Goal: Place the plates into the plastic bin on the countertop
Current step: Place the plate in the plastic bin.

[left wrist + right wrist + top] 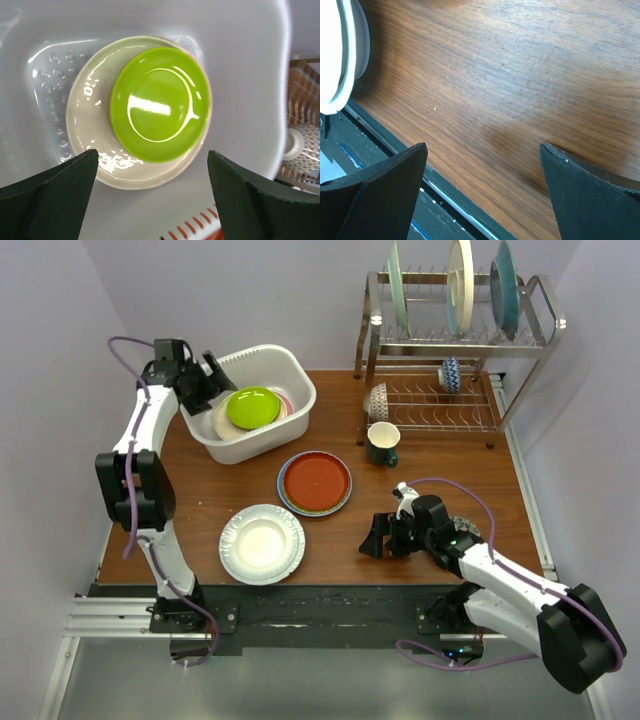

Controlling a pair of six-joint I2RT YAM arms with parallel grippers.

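The left fingers [50,200] are spread wide with nothing between them, hanging over the plastic bin [290,370]. Straight below their gap a lime plate [160,102] lies face up on a larger cream plate [85,125] on the bin floor.

The right fingers [375,195] are also apart and empty, low over bare surface [495,75] near its front edge. Just off to their left sits a white plate [262,543], not yet binned. Behind that plate and to its right, nearer the fingers, a red-brown plate [315,480] tops a small stack with other-coloured rims showing beneath it. Three more plates stand on edge in the dish rack [425,340], well beyond either pair of fingers.

The white plate looks rigid and glossy, so I would expect it to be slick under the pads and to chip if knocked or dropped. It lies flat, so the only place to take hold is the flared rim on the side nearest the fingers, where the lip seems to lift a little off the wood. One finger would go under that lip and the other on top.

Held by one edge, the plate's weight hangs out beyond the grip and it will probably sag (more so if it is as heavy as it looks). A deep, firm pinch seems wise. It should also be lowered gently onto the lime plate, which is smaller than the cream one and may let a wide plate rock.
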